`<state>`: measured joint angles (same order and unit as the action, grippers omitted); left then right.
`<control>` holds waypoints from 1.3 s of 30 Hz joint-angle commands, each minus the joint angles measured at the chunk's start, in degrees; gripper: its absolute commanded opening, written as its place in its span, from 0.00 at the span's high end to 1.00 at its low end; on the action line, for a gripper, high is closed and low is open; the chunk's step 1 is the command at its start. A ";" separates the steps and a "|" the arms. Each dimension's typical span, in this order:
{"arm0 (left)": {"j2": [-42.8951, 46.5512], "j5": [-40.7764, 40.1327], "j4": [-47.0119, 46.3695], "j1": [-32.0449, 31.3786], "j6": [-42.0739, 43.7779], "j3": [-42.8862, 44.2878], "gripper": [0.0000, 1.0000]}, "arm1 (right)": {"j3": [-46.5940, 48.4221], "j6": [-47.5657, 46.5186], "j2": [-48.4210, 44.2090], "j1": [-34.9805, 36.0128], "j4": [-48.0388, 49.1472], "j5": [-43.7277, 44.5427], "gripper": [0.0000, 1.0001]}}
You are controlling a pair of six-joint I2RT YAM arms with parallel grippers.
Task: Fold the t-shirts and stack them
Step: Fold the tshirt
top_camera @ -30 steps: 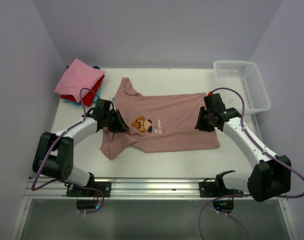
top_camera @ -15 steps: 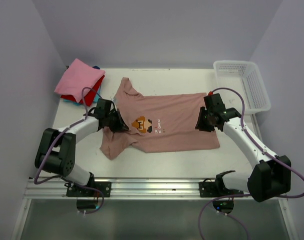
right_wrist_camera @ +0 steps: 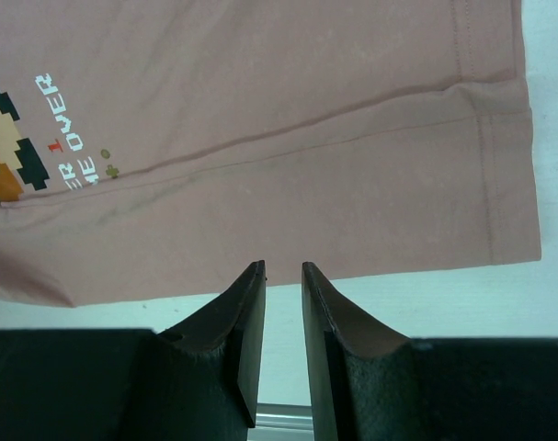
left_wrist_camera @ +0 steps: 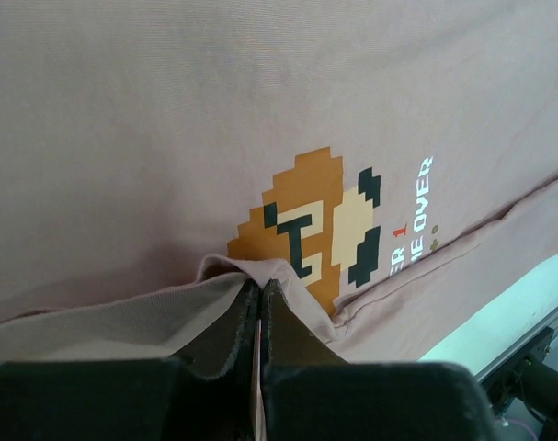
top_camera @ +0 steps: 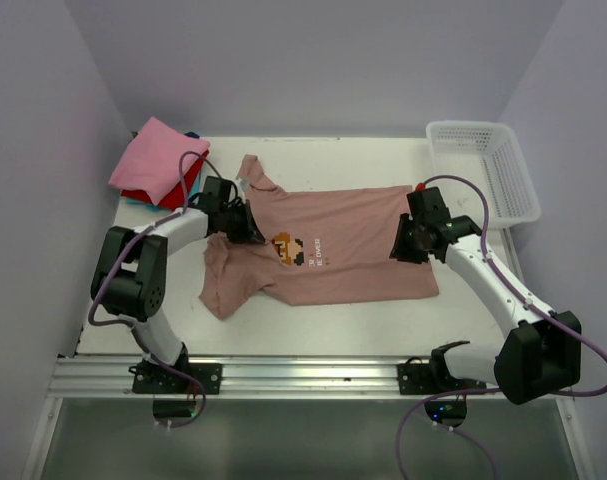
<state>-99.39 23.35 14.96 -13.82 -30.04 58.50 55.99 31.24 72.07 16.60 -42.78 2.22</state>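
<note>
The dusty-pink t-shirt (top_camera: 353,240) lies spread on the table, pixel figure (top_camera: 289,248) and white text facing up. My left gripper (top_camera: 249,230) is shut on a raised fold of its cloth, right beside the figure (left_wrist_camera: 315,225) in the left wrist view (left_wrist_camera: 260,287). My right gripper (top_camera: 401,248) hovers over the shirt's right hem (right_wrist_camera: 499,165). Its jaws (right_wrist_camera: 284,268) are a narrow gap apart and hold nothing. A stack of folded shirts (top_camera: 158,160), bright pink on top with red and blue under it, lies at the back left.
A white lattice basket (top_camera: 483,170) stands at the back right corner. The table's metal front rail (top_camera: 303,375) runs along the near edge. Walls close in on both sides.
My left gripper has moved toward the far side of the table and closed on the shirt's cloth. The right arm has not moved.
</note>
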 commanded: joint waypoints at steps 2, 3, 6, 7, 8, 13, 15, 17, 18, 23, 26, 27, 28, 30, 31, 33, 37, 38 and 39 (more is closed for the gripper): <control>-3.17 3.27 0.59 0.20 4.02 3.20 1.00 | -0.09 -0.22 -0.79 0.27 0.86 0.59 0.73; -3.52 3.28 0.94 0.20 4.37 3.81 1.00 | -0.18 -0.13 -0.79 0.36 1.12 0.51 0.74; -4.23 4.24 1.56 0.20 5.78 4.51 1.00 | -0.53 -0.13 -0.79 0.27 1.48 0.33 0.74; -4.49 4.33 1.74 0.20 6.05 4.87 1.00 | -0.61 -0.22 -0.71 0.27 1.65 0.24 0.74; -4.32 4.59 1.74 0.20 6.40 4.87 1.00 | -0.70 -0.13 -0.71 0.27 1.74 0.24 0.74; -3.18 5.56 1.13 -0.59 7.54 4.87 1.00 | -0.88 -0.39 -0.71 0.27 2.09 0.33 0.74; -2.56 6.35 0.33 -0.76 7.89 4.78 1.00 | -1.05 -0.48 -0.62 0.27 2.09 0.33 0.74; -1.68 6.70 -0.19 -1.20 8.51 5.04 1.00 | -1.40 -0.40 -0.71 0.27 2.18 0.33 0.75; -1.59 6.70 -0.28 -1.38 8.77 5.13 1.00 | -1.41 -0.39 -0.71 0.27 2.44 0.24 0.75; -3.52 7.50 2.61 -2.52 10.70 9.17 1.00 | -1.67 -0.22 -0.71 0.27 2.88 -0.37 0.75; -4.58 6.80 3.32 -2.96 11.32 11.11 1.00 | -1.76 -0.31 -1.06 0.27 2.79 -0.20 0.75; -4.84 6.53 3.41 -2.96 11.41 11.54 1.00 | -1.85 -0.31 -1.14 0.27 2.79 -0.11 0.75; -5.02 6.09 3.41 -2.96 11.50 11.64 1.00 | -1.85 -0.31 -1.32 0.27 2.79 -0.11 0.75; -5.02 4.86 3.23 -2.96 11.15 11.46 0.94 | -2.02 -0.39 -1.50 0.27 2.79 0.06 0.75; -4.41 4.08 3.23 -2.88 10.97 11.29 0.69 | -2.02 -0.48 -1.50 0.27 2.79 -0.02 0.74; -2.57 1.27 3.06 -2.96 10.09 10.15 0.27 | -2.20 -0.66 -1.67 0.27 2.79 0.07 0.73; 2.09 -4.18 4.19 -2.96 8.95 7.60 0.00 | -2.46 -0.66 -2.02 0.27 2.79 0.15 0.69; 3.14 -5.33 5.50 -2.96 7.99 6.90 0.00 | -2.46 -0.66 -2.02 0.19 2.79 0.15 0.69; 5.94 -5.51 6.04 -2.96 7.37 4.98 0.00 | -2.46 -0.66 -2.11 0.27 2.71 0.33 0.68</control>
<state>-100.60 22.02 19.27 -16.69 -21.04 65.95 53.89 31.03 71.92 16.60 -41.21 2.04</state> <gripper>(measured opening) 0.996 0.311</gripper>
